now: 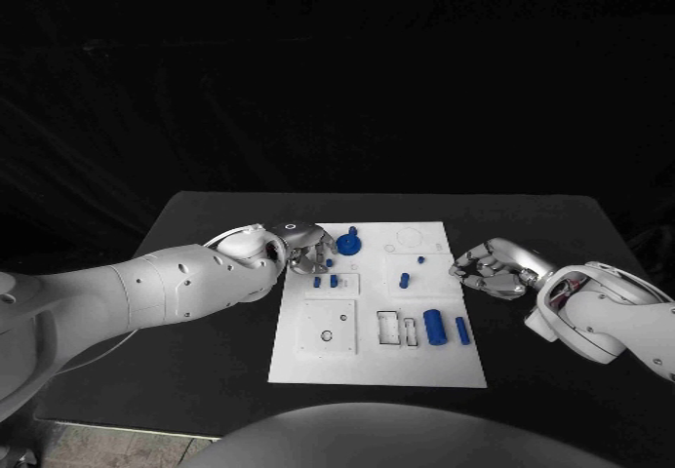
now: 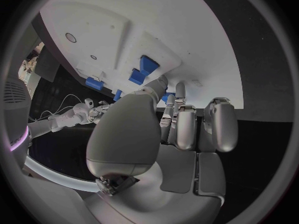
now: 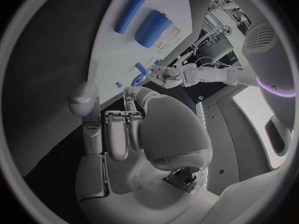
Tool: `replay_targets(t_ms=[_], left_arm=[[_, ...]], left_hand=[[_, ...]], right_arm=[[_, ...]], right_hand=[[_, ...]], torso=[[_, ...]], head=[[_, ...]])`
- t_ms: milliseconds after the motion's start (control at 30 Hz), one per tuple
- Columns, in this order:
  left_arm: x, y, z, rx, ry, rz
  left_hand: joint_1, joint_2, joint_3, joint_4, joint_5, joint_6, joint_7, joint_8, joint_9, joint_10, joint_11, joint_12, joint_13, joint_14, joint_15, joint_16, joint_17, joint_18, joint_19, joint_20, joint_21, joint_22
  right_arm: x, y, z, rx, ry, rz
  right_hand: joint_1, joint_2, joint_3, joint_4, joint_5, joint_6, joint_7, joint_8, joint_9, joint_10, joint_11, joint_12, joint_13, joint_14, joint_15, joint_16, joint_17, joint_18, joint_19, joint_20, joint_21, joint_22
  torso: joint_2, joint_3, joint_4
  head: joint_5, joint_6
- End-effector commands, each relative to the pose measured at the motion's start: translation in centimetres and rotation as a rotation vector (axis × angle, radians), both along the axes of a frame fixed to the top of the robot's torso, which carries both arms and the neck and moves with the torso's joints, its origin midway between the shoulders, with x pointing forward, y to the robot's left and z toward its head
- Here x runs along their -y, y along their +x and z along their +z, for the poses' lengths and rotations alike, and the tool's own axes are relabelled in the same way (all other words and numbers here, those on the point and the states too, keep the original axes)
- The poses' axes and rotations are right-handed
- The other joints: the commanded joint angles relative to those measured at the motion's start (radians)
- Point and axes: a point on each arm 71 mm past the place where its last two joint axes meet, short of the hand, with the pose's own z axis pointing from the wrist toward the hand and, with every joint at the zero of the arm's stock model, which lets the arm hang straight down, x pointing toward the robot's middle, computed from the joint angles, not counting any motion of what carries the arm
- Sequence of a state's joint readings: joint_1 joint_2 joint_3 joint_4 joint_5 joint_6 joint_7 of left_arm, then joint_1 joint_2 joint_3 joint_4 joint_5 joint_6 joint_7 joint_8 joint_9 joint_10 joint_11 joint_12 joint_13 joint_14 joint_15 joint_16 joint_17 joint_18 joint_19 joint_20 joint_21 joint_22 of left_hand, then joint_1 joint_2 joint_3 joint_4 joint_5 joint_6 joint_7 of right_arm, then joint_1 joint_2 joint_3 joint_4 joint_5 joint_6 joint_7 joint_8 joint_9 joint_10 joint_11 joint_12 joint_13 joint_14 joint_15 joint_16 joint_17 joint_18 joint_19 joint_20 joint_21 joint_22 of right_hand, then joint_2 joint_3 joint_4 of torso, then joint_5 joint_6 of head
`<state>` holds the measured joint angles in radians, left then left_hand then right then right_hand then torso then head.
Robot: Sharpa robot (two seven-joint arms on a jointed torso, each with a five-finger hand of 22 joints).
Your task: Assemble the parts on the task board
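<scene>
White board, head view: task board (image 1: 377, 366) lies mid-table; blue parts (image 1: 435, 326) rest near its right edge, a round blue part (image 1: 347, 243) near its far left corner.
Left hand, head view: left hand (image 1: 302, 248) sits at the board's far left corner beside the round part; I cannot tell whether it holds anything.
Left wrist view: fingers (image 2: 187, 127) curled near small blue pieces (image 2: 142, 70).
Right wrist view: right hand (image 3: 134, 129) curled, holding nothing, beside the board's right edge.
Advice: settle the grip first, then lower the part squarely.
</scene>
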<state>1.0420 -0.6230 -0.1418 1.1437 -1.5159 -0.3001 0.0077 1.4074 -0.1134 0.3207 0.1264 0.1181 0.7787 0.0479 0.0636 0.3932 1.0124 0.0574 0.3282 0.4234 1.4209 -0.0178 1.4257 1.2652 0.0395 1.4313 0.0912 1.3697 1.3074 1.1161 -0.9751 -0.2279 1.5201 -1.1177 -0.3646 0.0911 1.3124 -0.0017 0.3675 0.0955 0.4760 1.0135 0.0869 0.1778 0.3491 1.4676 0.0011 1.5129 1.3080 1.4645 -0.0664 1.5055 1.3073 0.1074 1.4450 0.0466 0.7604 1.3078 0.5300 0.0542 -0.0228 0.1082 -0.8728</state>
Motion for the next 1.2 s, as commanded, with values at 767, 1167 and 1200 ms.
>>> replay_targets(t_ms=[767,1167,1200], left_arm=[[-11.0,1.8,9.0,0.198,-0.235,0.147],[-7.0,-2.7,8.6,-0.317,-1.229,0.284],[-6.8,-3.0,8.5,-0.345,-1.271,0.289]], left_hand=[[-0.069,-0.025,-0.144,0.164,-0.049,0.013,-0.009,0.090,-0.020,-0.602,-0.020,0.176,0.224,-0.838,0.054,-0.636,-0.609,0.111,-0.767,0.041,-0.844,-0.035],[-0.341,0.130,-0.374,0.165,-0.008,-0.404,-0.006,-0.004,-0.226,-0.943,-0.047,-0.178,-0.237,-1.413,0.145,-1.410,-1.240,0.080,-1.343,0.102,-1.322,-0.642],[-0.343,0.131,-0.394,0.168,-0.017,-0.450,-0.018,-0.019,-0.253,-0.955,-0.061,-0.192,-0.264,-1.419,0.147,-1.422,-1.258,0.088,-1.370,0.112,-1.332,-0.723]], right_arm=[[-3.5,4.0,8.1,0.139,-0.313,0.132],[-8.0,5.1,6.2,0.265,-0.596,0.340],[-8.1,5.1,5.7,0.262,-0.606,0.347]], right_hand=[[0.038,-0.110,0.042,-0.027,-0.060,-0.136,0.025,-0.003,0.035,-0.704,0.059,-0.912,-0.540,-0.029,0.037,-0.147,-0.178,0.067,-0.147,0.027,-0.476,-0.012],[0.051,-0.154,-0.009,-0.040,-0.207,-0.223,-0.030,-0.048,-0.005,-0.796,0.067,-1.163,-0.824,-0.046,0.033,-0.177,-0.223,0.075,-0.132,0.024,-0.533,-0.047],[0.055,-0.153,-0.012,-0.041,-0.199,-0.218,-0.028,-0.051,-0.011,-0.792,0.067,-1.169,-0.838,-0.046,0.032,-0.177,-0.224,0.074,-0.130,0.025,-0.536,-0.049]], torso=[[-0.002,-0.0019,0.0026],[0.003,-0.0097,0.0143],[0.003,-0.0108,0.0149]], head=[[0.024,0.000],[-0.022,0.000],[-0.024,0.000]])
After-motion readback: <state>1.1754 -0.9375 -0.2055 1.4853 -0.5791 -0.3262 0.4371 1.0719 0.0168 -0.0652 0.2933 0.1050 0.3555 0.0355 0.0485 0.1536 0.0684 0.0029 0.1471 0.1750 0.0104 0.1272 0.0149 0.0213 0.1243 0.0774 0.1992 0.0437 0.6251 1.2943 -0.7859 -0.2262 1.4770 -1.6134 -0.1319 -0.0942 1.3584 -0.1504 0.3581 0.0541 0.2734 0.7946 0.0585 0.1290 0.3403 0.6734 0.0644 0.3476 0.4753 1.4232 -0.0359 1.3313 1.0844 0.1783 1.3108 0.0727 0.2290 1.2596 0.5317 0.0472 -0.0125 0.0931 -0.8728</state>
